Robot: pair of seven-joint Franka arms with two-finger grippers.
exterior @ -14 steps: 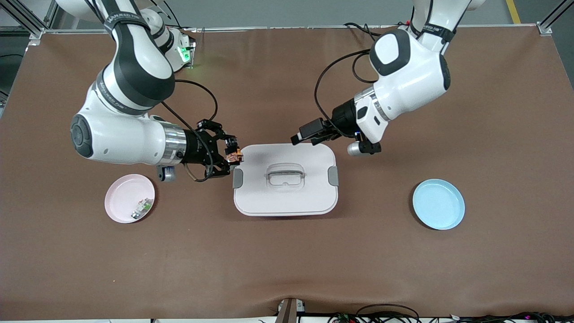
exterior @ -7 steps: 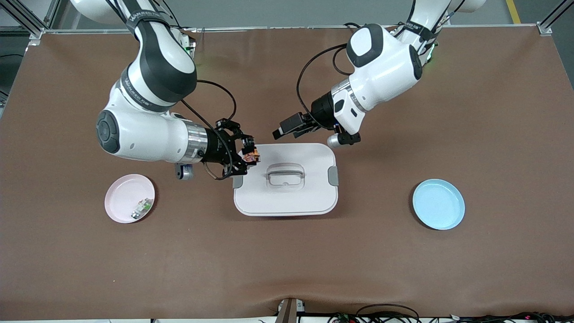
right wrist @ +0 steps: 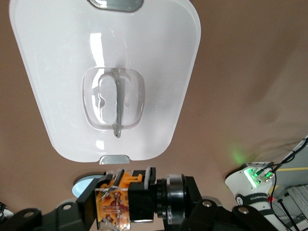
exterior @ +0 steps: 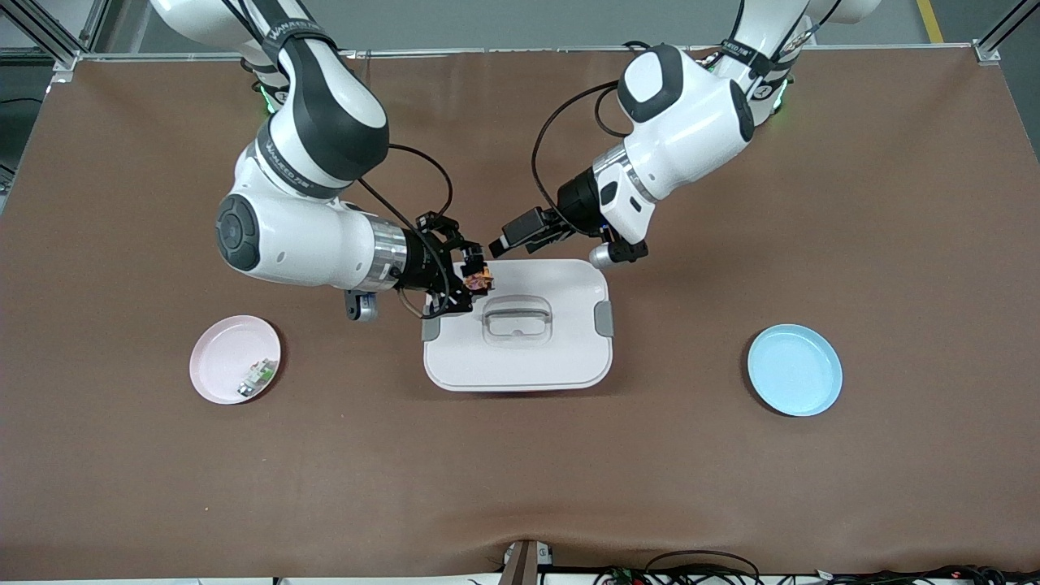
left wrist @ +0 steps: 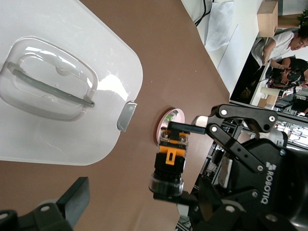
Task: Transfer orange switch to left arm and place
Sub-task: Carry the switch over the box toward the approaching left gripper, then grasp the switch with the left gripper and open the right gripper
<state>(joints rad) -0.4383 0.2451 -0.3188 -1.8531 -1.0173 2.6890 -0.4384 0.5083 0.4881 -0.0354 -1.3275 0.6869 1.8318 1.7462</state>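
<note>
Handover geometry: the right tool (exterior: 470,280) grips the orange switch (exterior: 478,281) above the box (exterior: 520,357) corner toward the desk's robot-side edge, long axis pointing at the left tool (exterior: 508,237), spread wide, just beside it.

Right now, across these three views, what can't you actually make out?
- Box contents: lid on in every view.
- Parts on the pink plate: too small to identify in the front view.
- Left end effector: fingers cut off by the left wrist view's lower edge.
- Orange switch: the right end effector is shut on it; the switch's lower part is cut off by the right wrist view's edge.
- Blue plate: mostly hidden by that end effector in the right wrist view.
</note>
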